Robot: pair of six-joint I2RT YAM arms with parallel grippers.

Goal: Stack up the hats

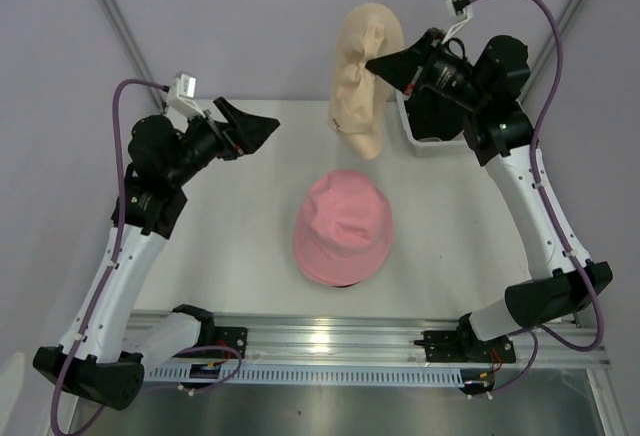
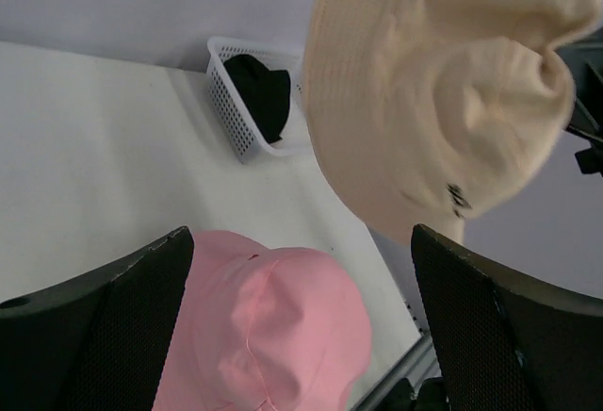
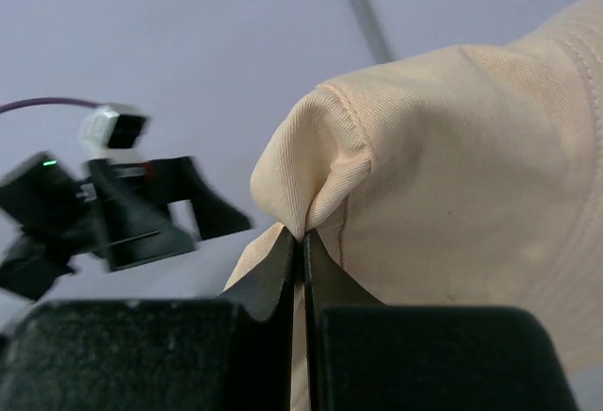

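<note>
White table [image 1: 200, 256] before pale walls, shown from overhead and from both wrists. Pink hat [image 1: 342, 228] lies crown up near the table's middle with its brim spread; a dark edge [image 1: 345, 284] shows under its near brim, but what it belongs to cannot be told. Beige hat [image 1: 362, 81] hangs in the air over the far part of the table, beyond the pink hat and apart from it, crumpled, with its brim drooping; a small dark mark [image 2: 457, 196] sits on its cloth. Right tool [image 3: 303, 241] is clenched on a fold of the beige hat, its two fingers pressed together with the cloth pinched between them. Left tool [image 1: 262, 128] is released, fingers spread wide and grasping nothing; it hovers over the table's left half, pointed toward the hats and touching neither. Basket [image 2: 229, 109], of white mesh, stands at the far right of the table, just right of the beige hat, and is largely hidden by the right arm in the overhead view. It holds a black hat [image 2: 262, 90], bunched inside and reaching about to the rim.
</note>
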